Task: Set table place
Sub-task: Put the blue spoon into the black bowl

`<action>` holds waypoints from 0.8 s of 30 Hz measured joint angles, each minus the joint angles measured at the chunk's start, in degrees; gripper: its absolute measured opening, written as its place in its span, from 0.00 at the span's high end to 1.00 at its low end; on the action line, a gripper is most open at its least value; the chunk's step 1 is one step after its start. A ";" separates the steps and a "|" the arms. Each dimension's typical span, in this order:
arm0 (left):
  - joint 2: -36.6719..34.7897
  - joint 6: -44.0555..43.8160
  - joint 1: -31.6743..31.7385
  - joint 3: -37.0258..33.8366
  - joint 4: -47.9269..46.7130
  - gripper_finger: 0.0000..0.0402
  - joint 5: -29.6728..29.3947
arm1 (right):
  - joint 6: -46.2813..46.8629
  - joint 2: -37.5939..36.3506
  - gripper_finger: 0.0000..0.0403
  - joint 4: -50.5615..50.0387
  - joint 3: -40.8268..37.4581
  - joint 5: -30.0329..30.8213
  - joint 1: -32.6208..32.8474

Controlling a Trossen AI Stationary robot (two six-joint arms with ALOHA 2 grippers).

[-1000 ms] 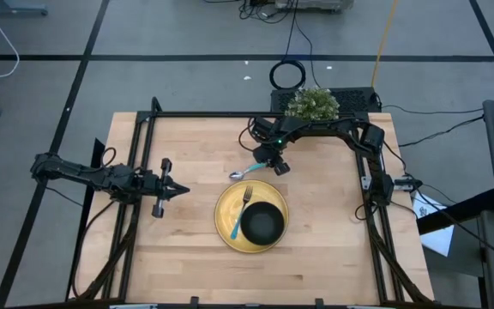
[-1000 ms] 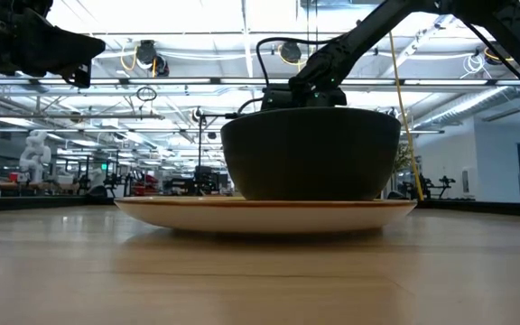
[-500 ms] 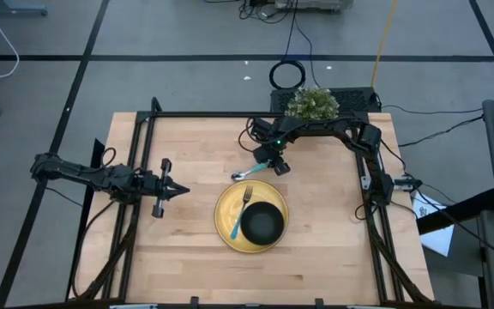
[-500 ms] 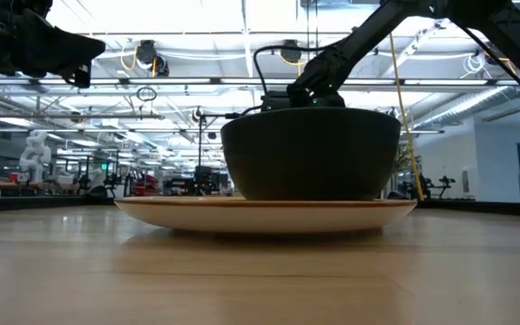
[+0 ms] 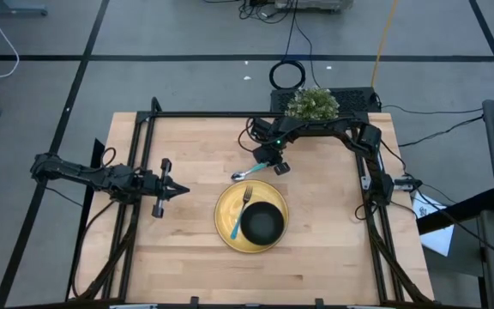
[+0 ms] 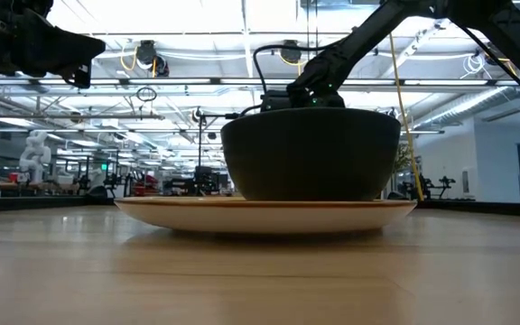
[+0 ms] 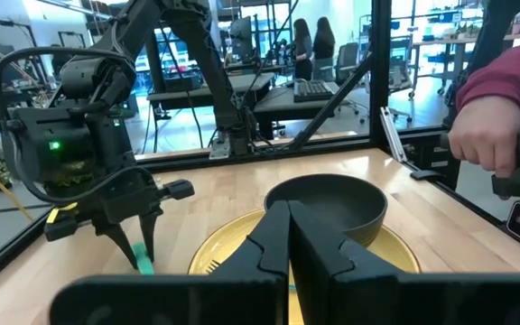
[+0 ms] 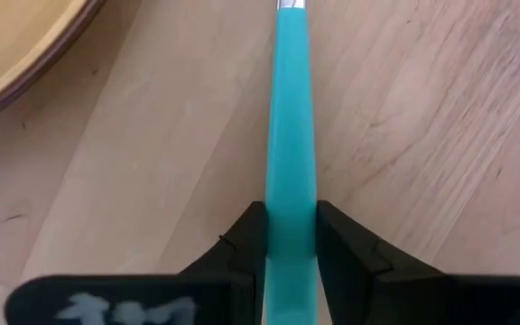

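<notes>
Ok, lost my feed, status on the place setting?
Right gripper shut on teal-handled spoon beside round yellow plate. Left gripper shut, idle at table's left. Nothing in the way.

Both arms (image 5: pixel 84 173) are built from dark jointed links with black cables looped alongside; a green light is lit on the right wrist (image 7: pixel 55 145).

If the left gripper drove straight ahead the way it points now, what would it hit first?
Most likely nothing in the place setting, neither the yellow plate nor the black bowl. The shut left gripper points across the table toward them; it is well above the wood, so it would pass over both.
</notes>
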 joint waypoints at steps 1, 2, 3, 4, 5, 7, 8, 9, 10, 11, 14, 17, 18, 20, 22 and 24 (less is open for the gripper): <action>0.00 -0.06 0.00 0.00 0.00 0.98 0.00 | -0.02 0.00 0.85 0.36 -0.03 0.01 0.03; 0.00 -0.13 0.00 0.00 0.00 0.98 0.00 | -0.03 -0.28 0.85 0.72 -0.09 0.01 0.02; 0.00 -0.27 0.00 0.00 0.00 0.98 0.00 | 0.01 -0.68 0.85 0.92 -0.12 -0.01 0.01; 0.00 -0.29 0.00 0.00 0.00 0.98 0.00 | 0.06 -0.81 0.85 1.23 -0.16 0.01 0.03; 0.00 -0.37 0.00 0.00 0.01 0.98 0.00 | 0.09 -1.05 0.85 1.59 -0.22 -0.01 0.06; 0.00 -0.52 0.00 0.00 0.00 0.98 0.00 | 0.38 -1.72 0.85 2.26 -0.37 0.03 0.08; 0.00 -0.54 0.00 0.00 0.00 0.98 0.00 | 0.39 -1.99 0.85 2.81 -0.37 0.05 0.12; 0.00 -0.54 0.00 0.00 0.00 0.98 0.00 | 0.43 -2.21 0.85 3.21 -0.37 0.19 0.12; 0.00 -0.56 0.00 0.00 0.00 0.98 0.00 | 0.45 -2.53 0.85 3.30 -0.37 0.21 0.12; 0.00 -0.58 0.00 0.00 0.00 0.98 0.02 | 0.65 -2.86 0.85 3.20 -0.37 0.20 0.12; 0.00 -0.72 0.00 0.00 0.00 0.98 0.02 | 1.04 -3.32 0.85 3.18 -0.31 0.17 0.12; 0.00 -0.95 0.00 0.00 0.00 0.98 0.02 | 1.06 -3.32 0.85 2.57 -0.31 0.15 0.11; 0.00 -0.98 0.00 0.00 0.00 0.98 0.00 | 1.04 -3.32 0.85 2.55 -0.29 0.13 0.10; 0.00 -0.99 0.00 0.00 0.00 0.98 0.00 | 1.06 -3.32 0.85 2.57 -0.26 0.10 0.11; 0.00 -1.00 0.00 0.00 0.00 0.98 0.00 | 1.06 -3.32 0.85 2.53 -0.26 0.09 0.19; 0.00 -1.09 0.00 0.00 0.00 0.98 0.02 | 1.06 -3.37 0.85 2.53 -0.24 -0.01 0.35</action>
